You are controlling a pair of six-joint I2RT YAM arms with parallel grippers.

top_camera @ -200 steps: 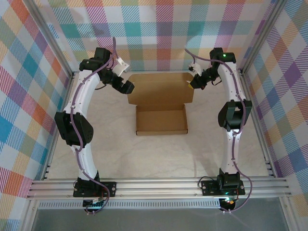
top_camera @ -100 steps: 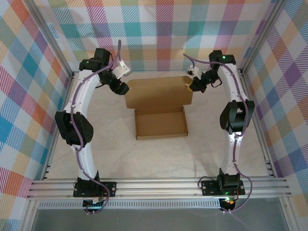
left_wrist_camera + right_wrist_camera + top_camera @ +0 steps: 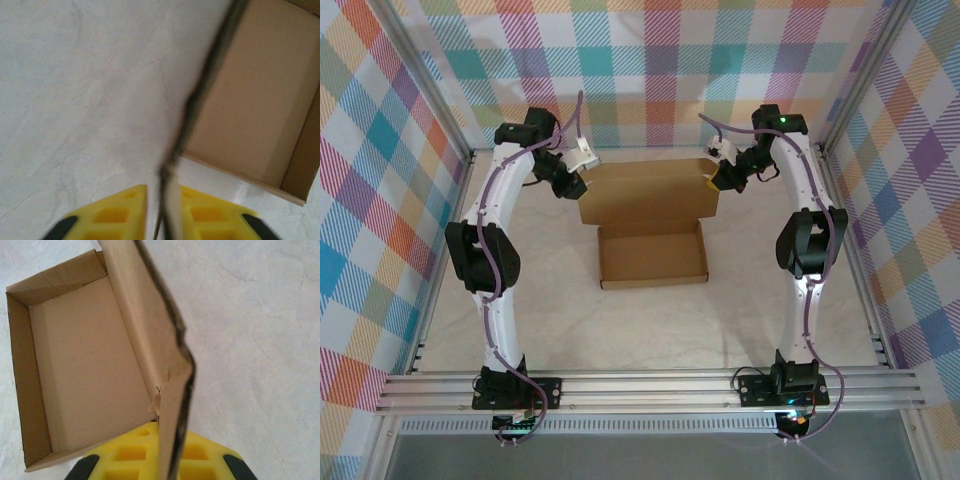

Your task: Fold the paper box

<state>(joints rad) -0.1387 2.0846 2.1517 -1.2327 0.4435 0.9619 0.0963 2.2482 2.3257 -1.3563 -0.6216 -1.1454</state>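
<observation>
Showed a plain brown corrugated cardboard paper box (image 3: 653,255) (image 3: 260,100) (image 3: 90,365) resting on the far middle of a pale marbled table (image 3: 650,330), tray open, wide lid panel raised upright over the table's far part. Caught the left gripper (image 3: 580,183) (image 3: 162,192) above the table, left of its middle, yellow fingers (image 3: 115,210) closing on the lid's thin edge. Caught the right gripper (image 3: 713,180) (image 3: 167,432) right of the table's middle, clamped on the lid's side flap.
</observation>
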